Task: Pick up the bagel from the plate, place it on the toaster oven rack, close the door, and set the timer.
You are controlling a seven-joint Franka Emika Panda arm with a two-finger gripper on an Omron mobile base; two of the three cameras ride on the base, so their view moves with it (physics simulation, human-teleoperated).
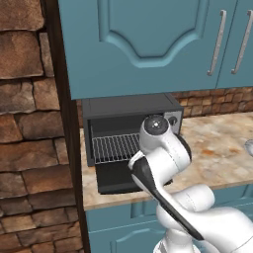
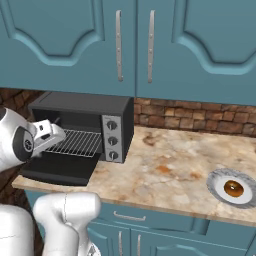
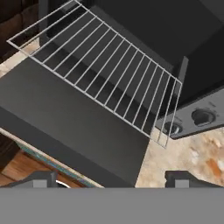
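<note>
Hovering over the lowered black glass-windowed door (image 3: 74,127) and thin silver wire rack (image 3: 105,70), the end effector (image 3: 111,179) is spread wide, nothing gripped; the golden-brown bagel (image 2: 233,188) is left on the pale round plate (image 2: 216,180).

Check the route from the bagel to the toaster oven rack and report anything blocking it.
Nothing visible blocks it. The bagel sits on the plate at the counter's right end, bare counter lies between, the door is folded down flat, and the toaster oven rack is pulled out and bare.
</note>
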